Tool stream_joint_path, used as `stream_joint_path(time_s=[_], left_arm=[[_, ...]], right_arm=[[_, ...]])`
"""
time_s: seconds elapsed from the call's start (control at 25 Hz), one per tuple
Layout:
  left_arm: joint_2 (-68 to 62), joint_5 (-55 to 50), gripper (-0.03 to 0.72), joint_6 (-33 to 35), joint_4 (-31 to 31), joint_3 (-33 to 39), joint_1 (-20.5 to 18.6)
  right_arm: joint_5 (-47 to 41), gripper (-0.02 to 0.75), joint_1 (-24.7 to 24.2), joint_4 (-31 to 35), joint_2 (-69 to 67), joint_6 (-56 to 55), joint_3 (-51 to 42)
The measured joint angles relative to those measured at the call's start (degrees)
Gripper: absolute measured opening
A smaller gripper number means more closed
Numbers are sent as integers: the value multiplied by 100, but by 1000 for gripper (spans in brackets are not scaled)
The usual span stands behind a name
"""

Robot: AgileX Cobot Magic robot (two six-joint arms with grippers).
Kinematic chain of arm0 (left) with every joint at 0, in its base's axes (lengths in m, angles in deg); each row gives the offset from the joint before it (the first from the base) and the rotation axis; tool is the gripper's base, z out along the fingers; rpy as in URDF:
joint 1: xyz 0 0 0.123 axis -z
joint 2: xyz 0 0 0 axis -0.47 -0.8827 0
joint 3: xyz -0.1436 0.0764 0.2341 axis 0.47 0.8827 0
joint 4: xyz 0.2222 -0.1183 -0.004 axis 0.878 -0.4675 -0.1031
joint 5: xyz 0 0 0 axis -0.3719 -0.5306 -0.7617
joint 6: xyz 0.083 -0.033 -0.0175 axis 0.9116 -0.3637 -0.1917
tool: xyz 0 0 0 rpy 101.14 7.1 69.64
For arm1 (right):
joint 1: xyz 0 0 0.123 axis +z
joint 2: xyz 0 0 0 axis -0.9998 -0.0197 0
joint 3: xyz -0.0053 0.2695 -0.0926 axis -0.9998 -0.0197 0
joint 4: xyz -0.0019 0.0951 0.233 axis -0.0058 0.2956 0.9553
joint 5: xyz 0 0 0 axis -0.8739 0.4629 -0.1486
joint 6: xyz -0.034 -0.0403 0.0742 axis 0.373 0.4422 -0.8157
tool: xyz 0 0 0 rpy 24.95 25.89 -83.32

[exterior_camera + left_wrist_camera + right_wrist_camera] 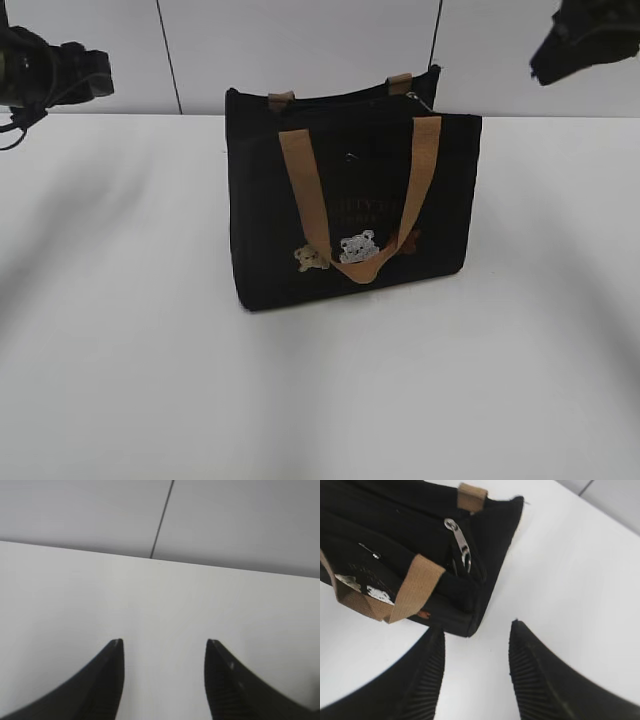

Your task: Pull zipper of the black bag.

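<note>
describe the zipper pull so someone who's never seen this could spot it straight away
Find the black bag standing on the white table. Along its dark top seam, at the end near the rear tan handle, hangs the zipper. It is a slim silver metal tab ending in a small ring, shiny among black fabric and tan webbing.

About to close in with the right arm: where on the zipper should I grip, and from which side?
Grip the silver pull tab of the zipper, not the slider. It lies on the top seam at the bag end nearest the right gripper, which is open and short of it. Coming from above at that end looks best, pinching the tab across its flat faces; the tan handle beside it stays clear.
</note>
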Motion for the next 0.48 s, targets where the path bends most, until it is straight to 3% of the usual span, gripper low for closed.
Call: stream_joint_path(time_s=[0.24,0.48], left_arm=[[0,825,391,-235,161,26,0],[0,1609,391,-700,257,26,0]], right_arm=[[-1677,326,-606,-537,21,-1830,427],[-2029,326,-1322,-619,40,-2240,433]])
